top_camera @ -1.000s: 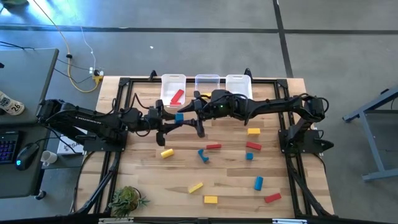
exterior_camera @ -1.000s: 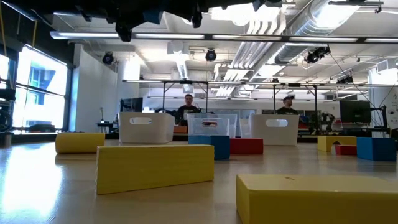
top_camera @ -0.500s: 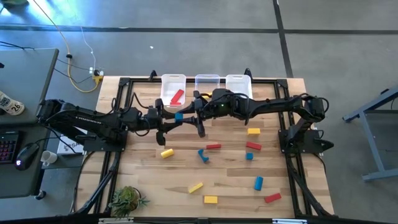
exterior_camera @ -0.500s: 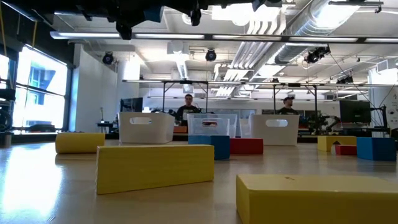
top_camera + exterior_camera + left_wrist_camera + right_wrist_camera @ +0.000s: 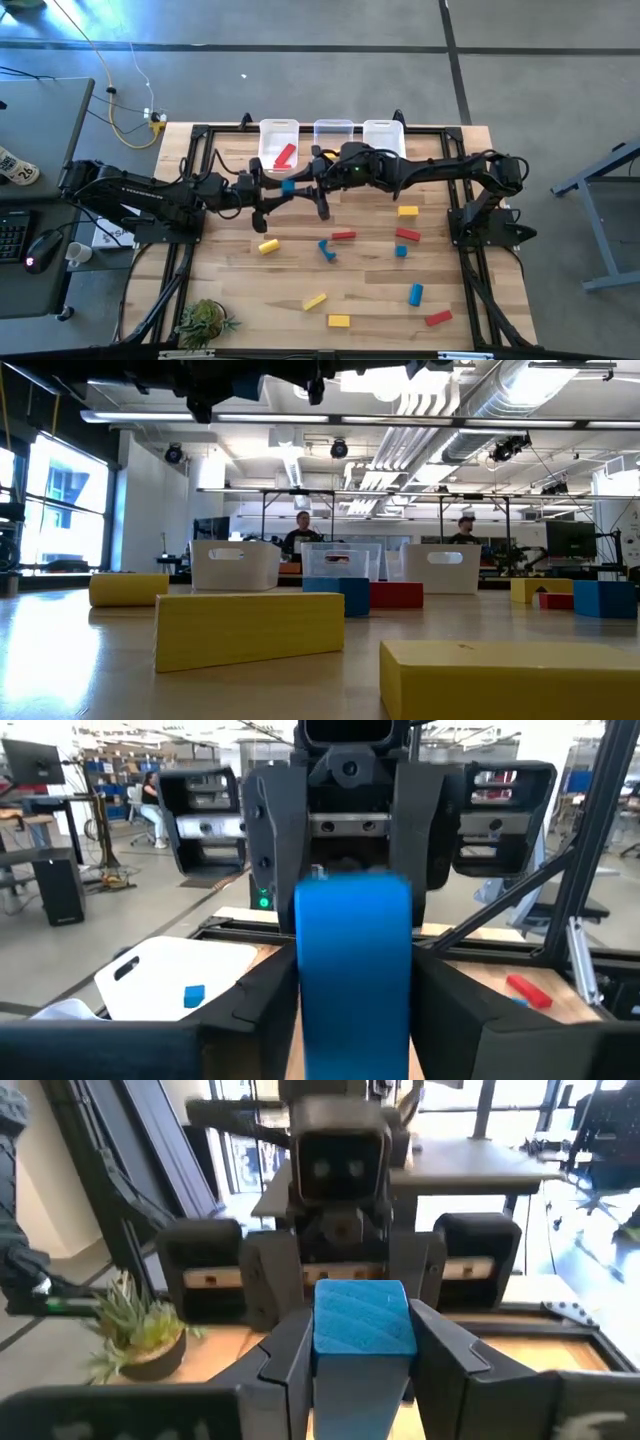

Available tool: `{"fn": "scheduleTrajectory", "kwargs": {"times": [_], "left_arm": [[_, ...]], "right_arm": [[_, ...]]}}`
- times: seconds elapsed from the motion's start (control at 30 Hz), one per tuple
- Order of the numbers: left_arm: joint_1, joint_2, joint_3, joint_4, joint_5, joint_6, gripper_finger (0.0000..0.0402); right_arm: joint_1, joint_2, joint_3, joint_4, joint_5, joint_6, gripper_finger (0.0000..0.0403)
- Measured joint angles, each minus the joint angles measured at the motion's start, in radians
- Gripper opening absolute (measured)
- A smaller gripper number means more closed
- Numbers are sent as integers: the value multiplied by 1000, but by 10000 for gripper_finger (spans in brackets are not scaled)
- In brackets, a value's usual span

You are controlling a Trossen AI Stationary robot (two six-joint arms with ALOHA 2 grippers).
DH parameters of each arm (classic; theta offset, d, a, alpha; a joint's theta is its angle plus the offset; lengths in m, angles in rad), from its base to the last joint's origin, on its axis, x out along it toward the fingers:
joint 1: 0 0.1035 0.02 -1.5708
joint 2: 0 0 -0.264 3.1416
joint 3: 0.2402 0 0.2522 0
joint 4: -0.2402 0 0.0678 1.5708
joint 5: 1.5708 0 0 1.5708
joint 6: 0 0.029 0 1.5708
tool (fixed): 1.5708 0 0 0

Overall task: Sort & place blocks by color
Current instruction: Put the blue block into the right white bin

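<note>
A blue block [image 5: 288,187] hangs in the air between my two grippers, just in front of the three clear bins. My left gripper [image 5: 272,195] comes from the table's left and my right gripper [image 5: 312,190] from its right; they face each other. Each wrist view shows the block [image 5: 352,970] [image 5: 365,1318] between that arm's own fingers, with the other gripper behind it. A red block [image 5: 285,155] lies in the left bin [image 5: 279,128]. Several red, yellow and blue blocks lie flat on the table nearer the front. My left gripper pinches the blue block's left end [image 5: 330,1020] between its two fingers, coming level from the table's left and along the block. The block is lifted clear of the table. My right gripper pinches the block's right end [image 5: 365,1342] between its two fingers, level from the table's right. The block sits level between the two grippers.
The middle bin [image 5: 334,128] and right bin [image 5: 384,128] stand at the far edge. Loose blocks include a yellow one [image 5: 268,245], a blue one [image 5: 327,249], a red one [image 5: 343,236] and a yellow one [image 5: 407,211]. A potted plant [image 5: 205,320] stands at the near left corner.
</note>
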Motion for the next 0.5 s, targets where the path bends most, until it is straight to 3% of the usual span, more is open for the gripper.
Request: {"fn": "scheduleTrajectory", "kwargs": {"times": [0.27,0.5], "left_arm": [[1,-1,0,-74,-37,-5,198],[1,-1,0,-192,-95,-48,200]], "right_arm": [[-12,2,0,-97,70,-17,106],[-38,2,0,-302,205,-19,106]]}}
